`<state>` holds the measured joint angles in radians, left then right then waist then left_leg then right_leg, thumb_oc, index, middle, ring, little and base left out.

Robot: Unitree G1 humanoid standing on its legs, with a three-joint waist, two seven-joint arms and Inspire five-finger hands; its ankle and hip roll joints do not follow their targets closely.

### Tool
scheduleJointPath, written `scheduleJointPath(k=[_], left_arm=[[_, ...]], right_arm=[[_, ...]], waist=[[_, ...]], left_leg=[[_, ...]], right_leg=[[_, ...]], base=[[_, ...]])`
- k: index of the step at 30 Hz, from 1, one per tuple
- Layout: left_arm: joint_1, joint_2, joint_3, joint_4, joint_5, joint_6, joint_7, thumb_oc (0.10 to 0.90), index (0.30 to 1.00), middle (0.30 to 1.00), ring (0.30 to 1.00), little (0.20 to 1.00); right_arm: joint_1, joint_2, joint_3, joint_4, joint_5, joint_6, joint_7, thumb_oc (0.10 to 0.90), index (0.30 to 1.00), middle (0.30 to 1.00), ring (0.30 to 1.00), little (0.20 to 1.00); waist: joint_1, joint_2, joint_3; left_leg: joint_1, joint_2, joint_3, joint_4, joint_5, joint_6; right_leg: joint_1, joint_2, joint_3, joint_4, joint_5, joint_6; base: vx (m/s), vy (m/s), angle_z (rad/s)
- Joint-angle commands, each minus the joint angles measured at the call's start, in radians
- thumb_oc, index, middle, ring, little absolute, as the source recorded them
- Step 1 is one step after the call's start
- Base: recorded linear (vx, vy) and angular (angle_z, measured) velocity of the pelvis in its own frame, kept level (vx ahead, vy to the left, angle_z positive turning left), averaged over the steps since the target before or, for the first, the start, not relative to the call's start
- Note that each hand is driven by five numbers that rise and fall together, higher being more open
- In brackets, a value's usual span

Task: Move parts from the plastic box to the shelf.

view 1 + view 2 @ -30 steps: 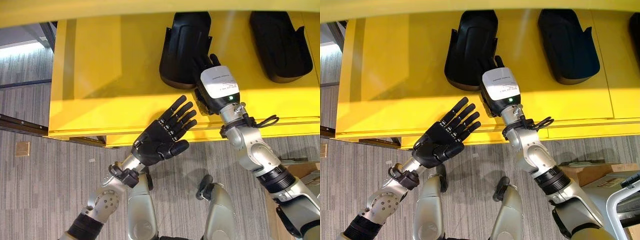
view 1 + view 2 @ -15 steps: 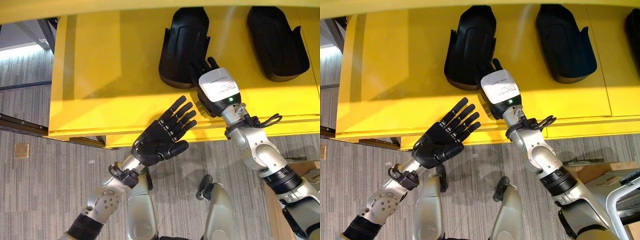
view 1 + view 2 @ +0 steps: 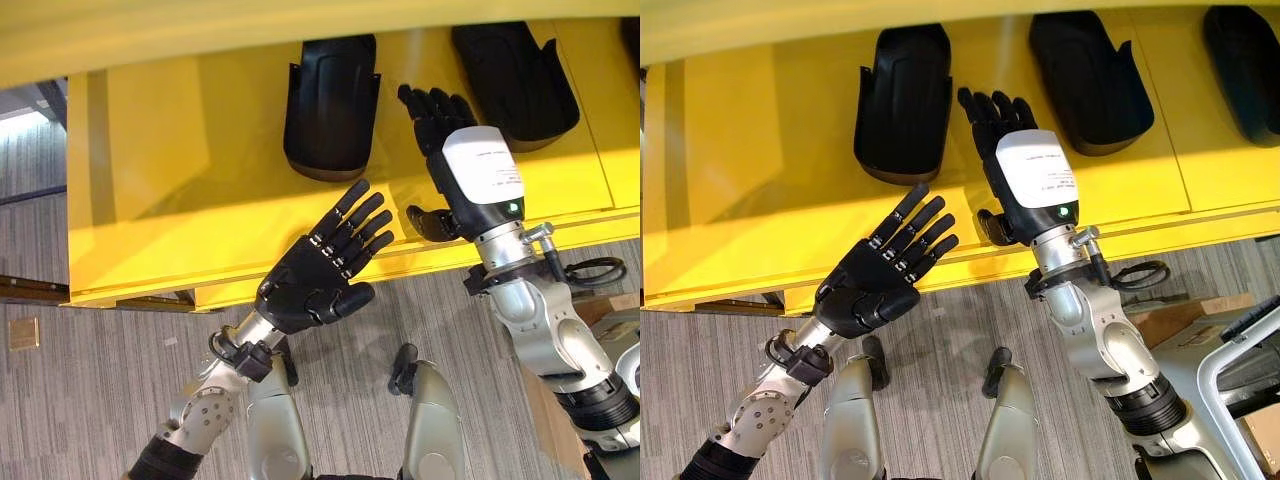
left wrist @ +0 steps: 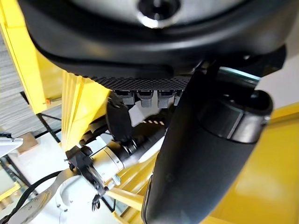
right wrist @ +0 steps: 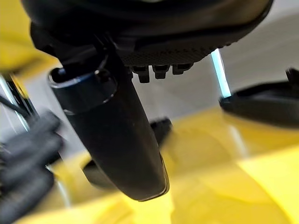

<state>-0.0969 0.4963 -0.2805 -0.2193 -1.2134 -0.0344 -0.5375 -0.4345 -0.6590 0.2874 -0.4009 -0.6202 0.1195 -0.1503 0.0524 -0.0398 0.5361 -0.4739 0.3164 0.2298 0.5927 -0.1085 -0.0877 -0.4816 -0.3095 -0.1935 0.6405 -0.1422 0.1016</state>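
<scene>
Now, left eye view: right robot hand (image 3: 436, 112) off black part (image 3: 331, 105), which it touched half second ago; fingers straight, spread, holding nothing, over yellow shelf (image 3: 160, 180) between that part and second part (image 3: 513, 78). Part lies alone on shelf; placement looks done.
Right eye view: left robot hand (image 3: 876, 280) unchanged at shelf's front edge, palm up, fingers extended, empty. Third part (image 3: 1243, 55) at far right.
Wrist views: nothing held. Likely next: return for another part.
</scene>
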Motion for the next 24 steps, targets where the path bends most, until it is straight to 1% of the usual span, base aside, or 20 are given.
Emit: scheduleJointPath(k=[1,4,6,7,8,9,12,15,16,17,20,22,23,24], left_arm=[[-0.013,-0.002,0.006,-0.218,-0.054,-0.077,-0.029,0.900,1.000,1.000,1.000,1.000],[-0.020,-0.008,-0.004,-0.215,-0.056,-0.082,-0.034,0.900,1.000,1.000,1.000,1.000],[-0.024,-0.007,-0.014,-0.213,-0.058,-0.080,-0.043,0.900,1.000,1.000,1.000,1.000],[-0.026,-0.006,-0.019,-0.212,-0.059,-0.082,-0.044,0.900,1.000,1.000,1.000,1.000],[-0.028,-0.003,-0.021,-0.212,-0.061,-0.080,-0.047,0.900,1.000,1.000,1.000,1.000],[-0.030,-0.001,-0.023,-0.211,-0.061,-0.080,-0.047,0.900,1.000,1.000,1.000,1.000],[-0.035,-0.002,-0.037,-0.209,-0.072,-0.078,-0.067,0.900,1.000,1.000,1.000,1.000],[-0.035,-0.003,-0.044,-0.207,-0.067,-0.076,-0.083,0.900,1.000,1.000,1.000,1.000],[-0.037,-0.002,-0.051,-0.204,-0.068,-0.074,-0.088,0.900,1.000,1.000,1.000,1.000],[-0.039,-0.003,-0.053,-0.202,-0.066,-0.072,-0.094,0.900,1.000,1.000,1.000,1.000],[-0.042,-0.003,-0.065,-0.193,-0.080,-0.068,-0.125,0.900,1.000,1.000,1.000,1.000],[-0.041,-0.008,-0.067,-0.185,-0.117,-0.079,-0.146,0.900,1.000,1.000,1.000,1.000],[-0.041,-0.007,-0.066,-0.184,-0.119,-0.081,-0.147,0.900,1.000,1.000,1.000,1.000],[-0.035,-0.003,-0.057,-0.177,-0.112,-0.097,-0.144,0.900,1.000,1.000,1.000,1.000]], right_arm=[[-0.122,0.020,-0.065,-0.191,0.048,-0.143,-0.032,0.900,1.000,1.000,1.000,1.000],[-0.139,0.041,-0.030,-0.200,0.067,-0.165,0.006,0.900,1.000,1.000,1.000,1.000],[-0.160,0.054,0.005,-0.188,0.082,-0.203,-0.003,0.900,1.000,1.000,1.000,1.000],[-0.168,0.059,0.015,-0.181,0.081,-0.209,0.000,0.900,1.000,1.000,1.000,1.000],[-0.182,0.066,0.027,-0.169,0.097,-0.240,-0.004,0.900,1.000,1.000,1.000,1.000],[-0.187,0.068,0.031,-0.167,0.097,-0.246,-0.006,0.900,1.000,1.000,1.000,1.000],[-0.225,0.091,0.064,-0.166,0.135,-0.280,0.032,0.900,1.000,1.000,1.000,1.000],[-0.244,0.101,0.080,-0.175,0.155,-0.267,0.075,0.900,1.000,1.000,1.000,1.000],[-0.260,0.106,0.097,-0.170,0.176,-0.235,0.117,0.900,1.000,1.000,1.000,1.000],[-0.269,0.108,0.108,-0.168,0.184,-0.215,0.132,0.900,1.000,1.000,1.000,1.000],[-0.287,0.111,0.130,-0.145,0.212,-0.189,0.141,0.900,1.000,1.000,1.000,1.000],[-0.304,0.122,0.148,-0.114,0.214,-0.145,0.157,0.900,1.000,1.000,1.000,1.000],[-0.306,0.122,0.151,-0.108,0.219,-0.142,0.157,0.900,1.000,1.000,1.000,1.000],[-0.309,0.123,0.162,-0.092,0.221,-0.129,0.160,0.900,1.000,1.000,1.000,1.000]], waist=[[0.010,0.010,-0.016],[0.011,0.017,-0.016],[0.016,0.023,-0.016],[0.017,0.024,-0.016],[0.019,0.026,-0.016],[0.020,0.027,-0.016],[0.029,0.036,-0.016],[0.035,0.041,-0.016],[0.040,0.044,-0.016],[0.044,0.046,-0.016],[0.050,0.049,-0.016],[0.057,0.054,-0.016],[0.058,0.055,-0.016],[0.062,0.058,-0.016]], left_leg=[[0.083,0.006,-0.024,-0.026,-0.068,0.006],[0.085,0.003,-0.022,-0.027,-0.068,0.005],[0.084,0.001,-0.023,-0.030,-0.067,0.006],[0.082,0.001,-0.023,-0.029,-0.067,0.006],[0.080,-0.001,-0.023,-0.029,-0.067,0.007],[0.079,-0.001,-0.024,-0.028,-0.067,0.007],[0.078,-0.005,-0.029,-0.027,-0.067,0.005],[0.078,-0.009,-0.033,-0.029,-0.066,0.005],[0.081,-0.010,-0.035,-0.029,-0.066,0.006],[0.082,-0.011,-0.035,-0.030,-0.066,0.007],[0.084,-0.013,-0.037,-0.031,-0.064,0.006],[0.087,-0.017,-0.040,-0.037,-0.060,0.005],[0.088,-0.018,-0.040,-0.039,-0.059,0.005],[0.090,-0.020,-0.042,-0.042,-0.057,0.003]], right_leg=[[0.072,-0.002,0.043,-0.011,-0.017,0.021],[0.071,-0.005,0.045,-0.013,-0.015,0.022],[0.067,-0.010,0.046,-0.016,-0.013,0.024],[0.065,-0.012,0.046,-0.015,-0.013,0.025],[0.062,-0.015,0.047,-0.014,-0.012,0.026],[0.060,-0.016,0.047,-0.012,-0.012,0.026],[0.056,-0.026,0.044,-0.001,-0.015,0.025],[0.054,-0.031,0.043,0.007,-0.019,0.024],[0.055,-0.035,0.039,0.013,-0.022,0.023],[0.056,-0.038,0.037,0.016,-0.025,0.021],[0.058,-0.044,0.031,0.025,-0.029,0.018],[0.060,-0.050,0.026,0.028,-0.032,0.017],[0.061,-0.051,0.025,0.027,-0.032,0.017],[0.063,-0.054,0.022,0.029,-0.034,0.016]], base=[[-0.01,0.046,-0.09],[-0.01,0.044,-0.04],[0.00,0.000,0.00],[0.00,0.000,0.00],[0.00,0.000,0.00],[0.00,0.000,0.00],[0.00,0.025,-0.02],[0.00,0.023,0.00],[0.02,0.026,0.04],[0.01,0.020,0.05],[0.01,0.013,0.06],[0.02,0.026,0.06],[0.02,0.031,0.03],[0.02,0.030,0.02]])
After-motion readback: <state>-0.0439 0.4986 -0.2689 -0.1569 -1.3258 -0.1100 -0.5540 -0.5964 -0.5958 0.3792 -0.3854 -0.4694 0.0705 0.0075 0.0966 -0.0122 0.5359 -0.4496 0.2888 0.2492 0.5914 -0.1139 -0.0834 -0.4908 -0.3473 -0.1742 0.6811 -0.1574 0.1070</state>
